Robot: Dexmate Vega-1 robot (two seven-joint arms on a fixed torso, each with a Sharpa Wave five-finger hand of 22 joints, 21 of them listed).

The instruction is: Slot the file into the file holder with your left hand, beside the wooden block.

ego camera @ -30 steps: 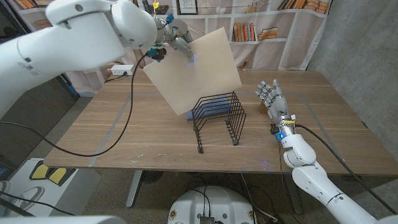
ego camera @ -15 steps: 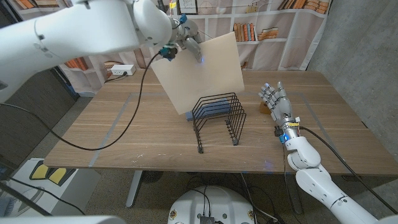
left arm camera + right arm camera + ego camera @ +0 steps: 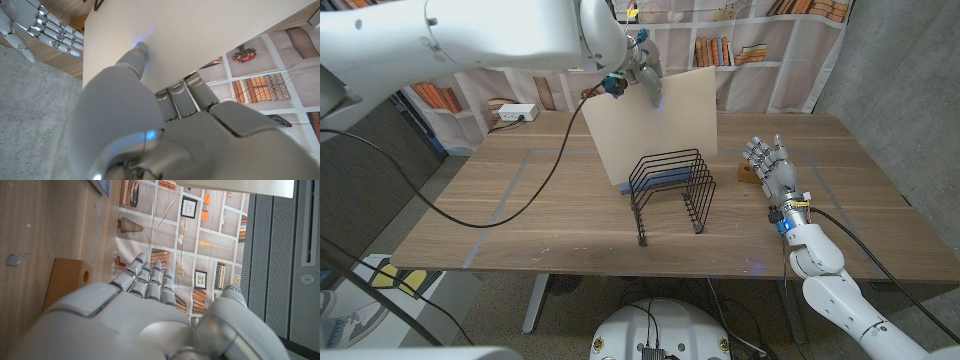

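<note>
My left hand (image 3: pixel 640 66) grips the top edge of a cream file (image 3: pixel 658 125) and holds it in the air, tilted, just behind and above the black wire file holder (image 3: pixel 672 192). The file's lower corner hangs behind the holder's far wires. In the left wrist view my left hand (image 3: pixel 150 115) pinches the file (image 3: pixel 200 35) between thumb and fingers. A small wooden block (image 3: pixel 750 173) lies right of the holder; it shows a hole in the right wrist view (image 3: pixel 65 282). My right hand (image 3: pixel 775 170) stands beside it, fingers pointing forward, holding nothing.
A blue flat item (image 3: pixel 655 178) stands at the back of the file holder. A black cable (image 3: pixel 520 205) trails from my left arm over the table's left half. Bookshelf backdrop behind the table. A white power strip (image 3: pixel 516 112) lies at the far left edge.
My left hand has carried the file to the right and turned it more upright, closer over the holder. My right hand has drifted slightly right, next to the block.
</note>
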